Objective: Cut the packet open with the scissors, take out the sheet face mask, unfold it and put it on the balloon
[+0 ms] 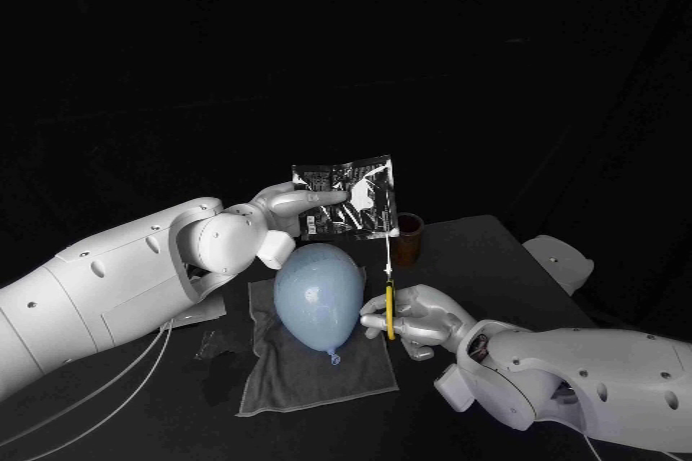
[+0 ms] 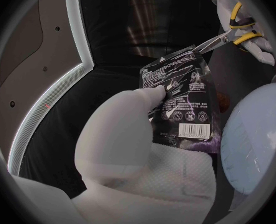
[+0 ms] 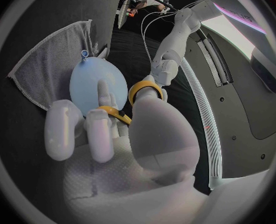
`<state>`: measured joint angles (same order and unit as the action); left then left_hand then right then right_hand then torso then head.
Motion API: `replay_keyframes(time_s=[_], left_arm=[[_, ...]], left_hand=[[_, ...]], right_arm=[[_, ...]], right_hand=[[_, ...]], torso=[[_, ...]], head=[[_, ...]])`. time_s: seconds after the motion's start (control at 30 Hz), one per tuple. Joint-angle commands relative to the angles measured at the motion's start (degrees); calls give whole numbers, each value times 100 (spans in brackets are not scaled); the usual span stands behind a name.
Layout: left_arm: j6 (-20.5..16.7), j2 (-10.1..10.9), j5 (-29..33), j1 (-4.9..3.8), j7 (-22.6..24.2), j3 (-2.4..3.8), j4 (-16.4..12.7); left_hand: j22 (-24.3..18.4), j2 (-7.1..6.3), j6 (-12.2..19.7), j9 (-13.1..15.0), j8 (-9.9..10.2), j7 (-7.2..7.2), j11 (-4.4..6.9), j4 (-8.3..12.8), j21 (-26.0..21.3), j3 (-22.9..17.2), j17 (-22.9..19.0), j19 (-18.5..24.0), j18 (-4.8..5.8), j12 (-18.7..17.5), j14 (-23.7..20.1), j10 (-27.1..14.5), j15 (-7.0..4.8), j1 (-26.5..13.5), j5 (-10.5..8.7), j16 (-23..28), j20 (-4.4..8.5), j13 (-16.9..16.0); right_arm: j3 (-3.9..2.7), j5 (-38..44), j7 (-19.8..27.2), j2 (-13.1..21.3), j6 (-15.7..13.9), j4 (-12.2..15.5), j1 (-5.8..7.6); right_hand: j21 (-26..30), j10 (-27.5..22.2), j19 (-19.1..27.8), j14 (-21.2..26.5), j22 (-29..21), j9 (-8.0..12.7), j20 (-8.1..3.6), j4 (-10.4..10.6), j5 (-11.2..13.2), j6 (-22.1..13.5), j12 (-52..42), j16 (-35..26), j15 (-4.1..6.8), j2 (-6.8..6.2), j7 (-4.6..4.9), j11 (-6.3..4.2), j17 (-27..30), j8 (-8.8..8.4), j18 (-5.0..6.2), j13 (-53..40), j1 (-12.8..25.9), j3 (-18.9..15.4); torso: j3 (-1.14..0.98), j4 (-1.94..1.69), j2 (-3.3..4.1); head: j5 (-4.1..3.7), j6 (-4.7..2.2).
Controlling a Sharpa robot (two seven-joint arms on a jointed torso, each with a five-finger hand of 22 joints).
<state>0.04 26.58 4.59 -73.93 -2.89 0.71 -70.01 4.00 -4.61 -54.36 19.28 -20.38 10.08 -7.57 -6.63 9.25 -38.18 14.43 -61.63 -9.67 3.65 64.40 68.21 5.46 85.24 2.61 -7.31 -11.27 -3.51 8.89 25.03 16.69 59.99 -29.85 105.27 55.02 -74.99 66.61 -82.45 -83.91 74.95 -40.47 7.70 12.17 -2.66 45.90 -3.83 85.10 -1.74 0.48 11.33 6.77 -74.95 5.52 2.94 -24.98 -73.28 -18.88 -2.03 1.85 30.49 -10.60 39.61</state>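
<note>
1. left hand grips the packet, held up above the table
2. right hand grasps the scissors, blade tips right at the packet's corner
3. balloon just sits on a grey towel

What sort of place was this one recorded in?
Probably a robotics lab or staged test booth: a black table against a black backdrop, with a balloon lying on a grey towel as a stand-in face.

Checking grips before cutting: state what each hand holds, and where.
Left hand holds the packet by its left edge in the head view; right hand holds the scissors by their yellow handles.
</note>
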Motion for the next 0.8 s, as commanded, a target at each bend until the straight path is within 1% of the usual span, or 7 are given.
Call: replay_keyframes(time_s=[0.03, 0.3, 0.53, 0.7, 0.8], left_arm=[[194, -4, 30, -5, 9, 7, -19], [283, -1, -23, -5, -46, 0, -15], [336, -5, -99, 3, -57, -5, -7], [338, 7, -124, 11, -58, -7, 7], [342, 12, -130, 14, -61, -8, 10]], left_hand=[[9, 39, 9, 552, -20, 41, 11, -7, 28, -25, 7, -37, -87, -6, 38, 48, 7, -10, 22, 35, 2, -8], [9, 41, 10, 554, -21, 41, 11, -3, 29, -28, 9, -37, -88, -6, 38, 49, 7, -16, 22, 36, 3, -8], [8, 43, 11, 556, -22, 41, 12, 0, 29, -30, 10, -38, -88, -6, 39, 49, 6, -19, 22, 36, 3, -8], [8, 44, 11, 557, -22, 41, 12, 1, 29, -31, 10, -39, -88, -6, 39, 50, 6, -22, 22, 36, 3, -8], [8, 44, 11, 557, -22, 41, 12, 1, 29, -31, 10, -39, -88, -6, 39, 50, 6, -22, 22, 36, 3, -8]], right_arm=[[-14, 64, 42, 5, 119, 11, 9], [-62, 106, 45, 36, 112, 46, 57], [-77, 122, 48, 63, 95, 70, 126], [-82, 137, 45, 107, 86, 96, 167], [-83, 142, 42, 117, 84, 92, 179]], right_hand=[[24, -50, 15, -425, 1006, -5, 22, -3, -11, -32, 21, 26, -44, 41, 3, 7, -759, 38, 59, 9, 3, -31], [32, -54, 20, -423, 1003, -6, 24, 0, -10, -36, 21, 23, -46, 49, 5, 9, -753, 40, 60, 18, 2, -38], [32, -54, 20, -423, 1003, -6, 24, 0, -10, -36, 21, 23, -46, 49, 5, 9, -753, 40, 60, 18, 2, -38], [39, -59, 24, -424, 1000, -8, 26, 4, -10, -42, 20, 27, -48, 59, 7, 11, -758, 42, 62, 30, -2, -46], [39, -59, 24, -424, 1000, -8, 26, 4, -10, -42, 20, 27, -48, 59, 7, 11, -758, 42, 62, 30, -2, -46]], torso=[[-4, 2, 0], [1, 3, -1], [1, -3, 2], [2, 6, 1], [2, -2, -2]], head=[[-7, -5], [-18, -11], [-30, -8], [-38, -15], [-34, -15]])
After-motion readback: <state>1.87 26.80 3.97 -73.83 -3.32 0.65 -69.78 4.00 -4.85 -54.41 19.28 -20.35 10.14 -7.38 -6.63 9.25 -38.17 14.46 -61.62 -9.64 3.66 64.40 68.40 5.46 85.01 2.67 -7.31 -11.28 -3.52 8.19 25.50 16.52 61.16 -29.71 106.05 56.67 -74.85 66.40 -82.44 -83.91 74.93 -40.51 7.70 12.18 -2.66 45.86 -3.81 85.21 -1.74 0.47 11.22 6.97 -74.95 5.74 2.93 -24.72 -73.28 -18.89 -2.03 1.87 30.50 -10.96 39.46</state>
